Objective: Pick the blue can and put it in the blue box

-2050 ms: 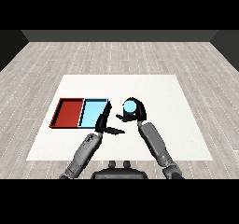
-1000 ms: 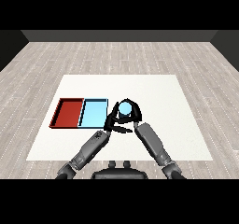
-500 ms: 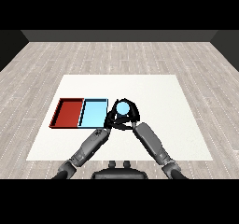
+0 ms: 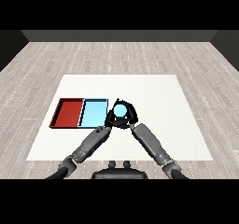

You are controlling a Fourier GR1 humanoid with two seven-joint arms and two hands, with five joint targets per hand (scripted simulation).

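The blue can is upright, just right of the light blue tray and outside its rim. My right hand is curled round the can from the right and from behind. Whether the can stands on the table or is held a little above it does not show. My left hand is close against the can's lower left side, between the can and the blue tray's near right corner, and its black shape merges with the right hand.
The red tray lies directly left of the blue tray, sharing a wall with it. Both trays hold nothing. The white table stretches to the right and behind the hands.
My right hand has carried the can leftward, closer to the blue tray. The left hand has come up and right until it is against the can.
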